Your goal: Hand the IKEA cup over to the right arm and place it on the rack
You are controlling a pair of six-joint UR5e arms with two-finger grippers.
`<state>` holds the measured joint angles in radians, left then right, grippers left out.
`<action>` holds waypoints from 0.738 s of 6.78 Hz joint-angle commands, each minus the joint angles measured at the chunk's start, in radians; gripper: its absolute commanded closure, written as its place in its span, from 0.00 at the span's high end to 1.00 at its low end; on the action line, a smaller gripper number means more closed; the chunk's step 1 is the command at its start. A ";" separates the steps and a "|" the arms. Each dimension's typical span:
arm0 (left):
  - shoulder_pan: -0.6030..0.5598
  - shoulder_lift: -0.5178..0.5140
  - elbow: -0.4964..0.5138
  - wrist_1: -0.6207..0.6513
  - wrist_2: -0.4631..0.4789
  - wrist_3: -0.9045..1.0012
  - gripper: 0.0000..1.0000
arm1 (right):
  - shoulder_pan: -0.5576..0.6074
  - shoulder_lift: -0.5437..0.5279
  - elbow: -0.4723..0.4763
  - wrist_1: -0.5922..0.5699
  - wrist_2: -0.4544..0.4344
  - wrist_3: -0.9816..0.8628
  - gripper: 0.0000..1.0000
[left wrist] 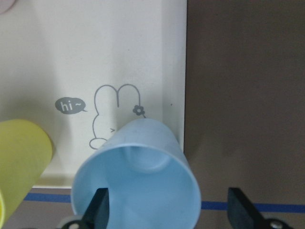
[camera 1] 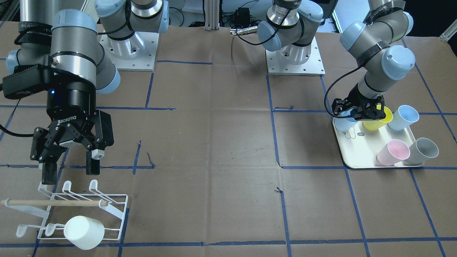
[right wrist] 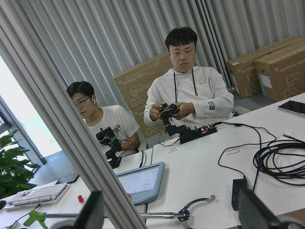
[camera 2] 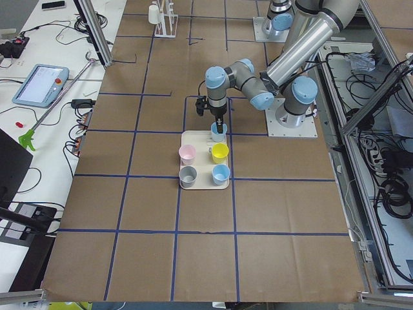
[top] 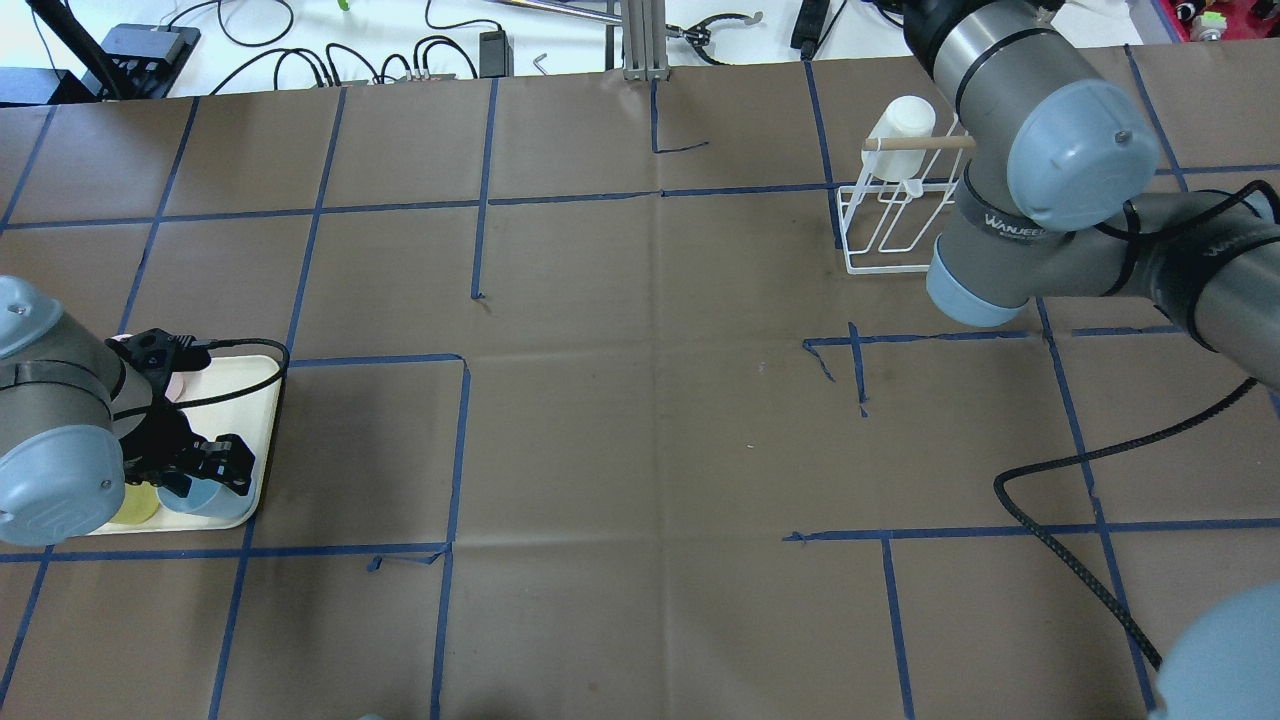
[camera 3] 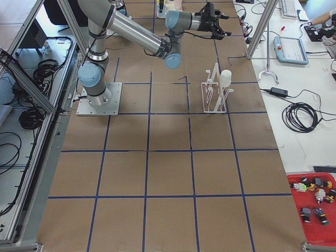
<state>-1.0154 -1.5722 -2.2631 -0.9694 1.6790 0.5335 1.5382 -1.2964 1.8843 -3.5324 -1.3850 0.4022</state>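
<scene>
Your left hand (left wrist: 169,210) hovers over the pale blue cup (left wrist: 138,176) at a corner of the bunny tray (left wrist: 143,47), fingers spread, clamped on nothing. Your right hand (camera 1: 71,167) hangs with fingers apart above the white wire rack (camera 1: 53,202), which holds a white cup (camera 1: 84,232)

Wide open across the mid-frame worktop (top: 640,420), crowded only on the cup-packed tray (top: 245,390) lower left and at the rack (top: 893,225) upper right.
</scene>
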 commanded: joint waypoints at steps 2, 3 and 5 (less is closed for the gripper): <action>-0.006 -0.002 0.011 -0.002 -0.034 0.003 0.00 | 0.040 -0.041 0.067 0.013 0.133 0.357 1.00; -0.009 0.004 0.037 -0.003 -0.036 0.008 0.00 | 0.049 -0.052 0.090 0.013 0.174 0.492 1.00; -0.018 0.003 0.214 -0.175 -0.105 0.011 0.00 | 0.056 -0.124 0.130 0.017 0.222 0.729 1.00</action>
<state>-1.0287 -1.5696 -2.1513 -1.0368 1.6169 0.5430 1.5901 -1.3834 1.9894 -3.5168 -1.1877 0.9882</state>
